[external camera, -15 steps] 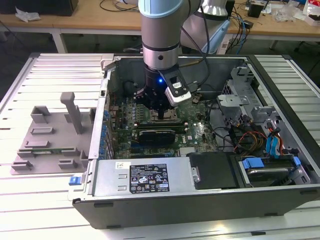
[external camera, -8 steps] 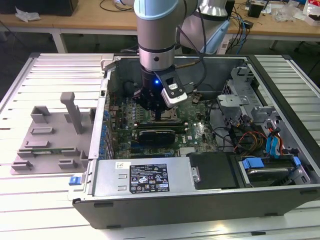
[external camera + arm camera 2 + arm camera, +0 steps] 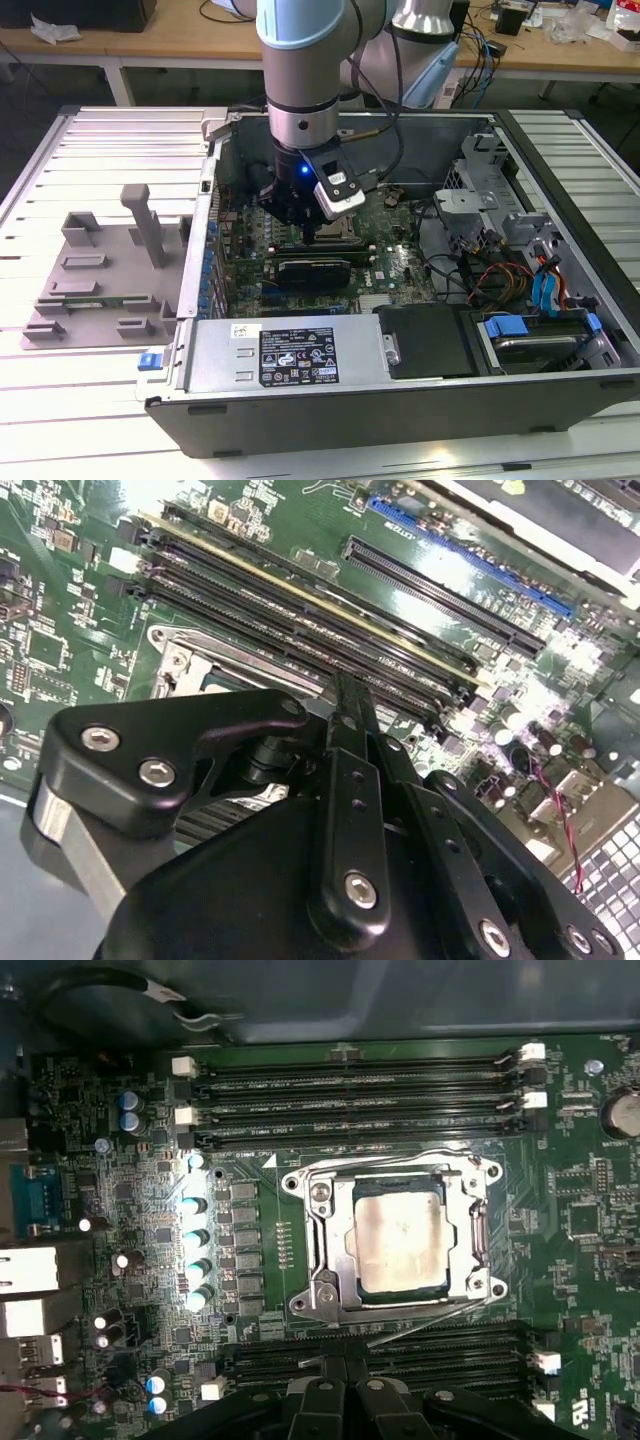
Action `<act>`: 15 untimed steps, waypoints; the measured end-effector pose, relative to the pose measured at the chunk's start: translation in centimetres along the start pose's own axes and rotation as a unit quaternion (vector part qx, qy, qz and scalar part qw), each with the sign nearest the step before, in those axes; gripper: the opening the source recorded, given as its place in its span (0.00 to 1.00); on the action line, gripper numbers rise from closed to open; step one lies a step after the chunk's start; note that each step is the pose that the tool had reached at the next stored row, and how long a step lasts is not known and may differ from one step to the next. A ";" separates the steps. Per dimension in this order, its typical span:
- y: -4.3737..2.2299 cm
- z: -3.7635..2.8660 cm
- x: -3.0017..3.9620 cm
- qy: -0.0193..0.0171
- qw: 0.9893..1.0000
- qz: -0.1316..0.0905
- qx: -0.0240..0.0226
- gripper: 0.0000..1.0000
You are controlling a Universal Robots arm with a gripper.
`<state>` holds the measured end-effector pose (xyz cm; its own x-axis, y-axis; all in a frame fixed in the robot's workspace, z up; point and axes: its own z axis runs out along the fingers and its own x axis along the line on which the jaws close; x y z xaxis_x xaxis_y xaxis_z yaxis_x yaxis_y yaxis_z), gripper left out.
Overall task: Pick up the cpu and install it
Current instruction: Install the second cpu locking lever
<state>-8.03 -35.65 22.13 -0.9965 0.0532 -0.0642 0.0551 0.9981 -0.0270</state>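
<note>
The cpu [image 3: 400, 1235], a small square chip with a dull silver top plate, lies flat inside the socket frame [image 3: 318, 1260] on the green motherboard [image 3: 120, 1190]. The frame's metal rim surrounds it on all sides. My gripper [image 3: 346, 1362] hovers beside the socket, over the nearer memory slots, with its two black fingers pressed together and nothing between them. In the second wrist view the gripper [image 3: 345, 688] points down at the board next to the socket's edge [image 3: 190, 660]. In the exterior view the gripper [image 3: 310, 236] reaches down into the open computer case [image 3: 560, 390].
Long black memory slots [image 3: 360, 1090] run on both sides of the socket. A black expansion card [image 3: 315, 270] lies just in front of the gripper. A power supply [image 3: 290, 350], a drive bay with blue tabs [image 3: 545, 325] and loose cables [image 3: 470, 270] crowd the case. A grey fixture [image 3: 100, 270] sits outside it.
</note>
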 end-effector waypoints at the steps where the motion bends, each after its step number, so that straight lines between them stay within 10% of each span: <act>1: 0.00 0.05 0.00 0.000 1.000 -0.003 0.000 0.11; 6: 0.01 0.25 0.05 -0.001 1.000 -0.030 -0.005 0.11; 8: 0.00 0.28 0.10 -0.001 0.999 -0.029 -0.017 0.11; 15: -0.81 0.38 0.11 -0.001 0.999 -0.031 -0.020 0.11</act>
<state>-8.16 -36.46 21.76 -0.9978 -0.0081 -0.0651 -0.0087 0.9999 0.0084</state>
